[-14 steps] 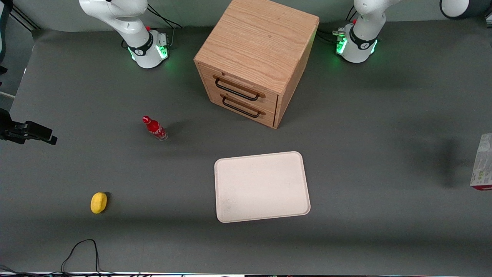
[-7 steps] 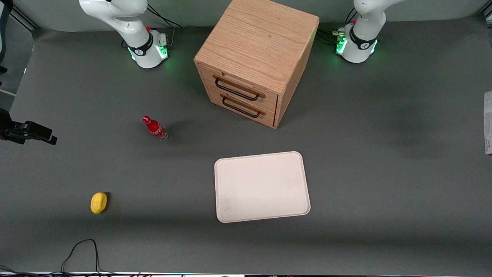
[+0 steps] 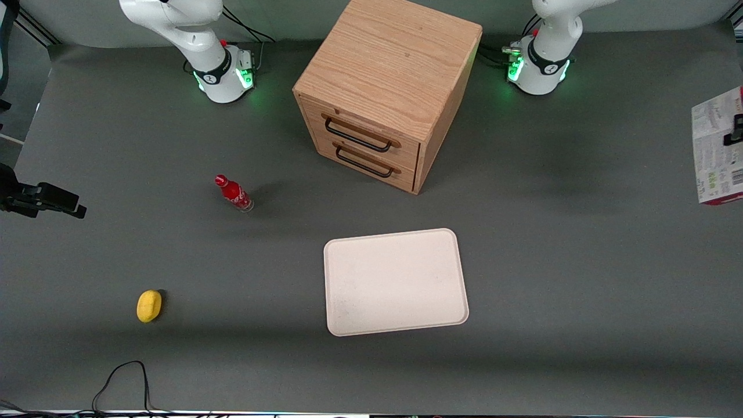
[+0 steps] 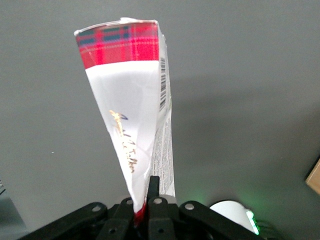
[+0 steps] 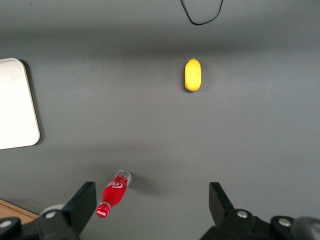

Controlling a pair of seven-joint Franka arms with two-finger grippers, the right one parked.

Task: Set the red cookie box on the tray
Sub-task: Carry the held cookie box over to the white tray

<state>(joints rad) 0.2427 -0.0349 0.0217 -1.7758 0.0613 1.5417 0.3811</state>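
The red cookie box hangs in the air at the working arm's end of the table, its pale printed panel facing the front camera and a red edge showing at its lower end. In the left wrist view the red cookie box shows a tartan red end and a white face with gold script. My gripper is shut on its near end; one black finger shows against the box. The cream tray lies flat in the table's middle, nearer the front camera than the cabinet, with nothing on it.
A wooden drawer cabinet stands farther from the front camera than the tray. A small red bottle and a yellow object sit toward the parked arm's end. A black cable loops near the front edge.
The box, held in my gripper, has moved away from the front camera along the table's end and come further into the front view, turning its pale panel toward the camera.
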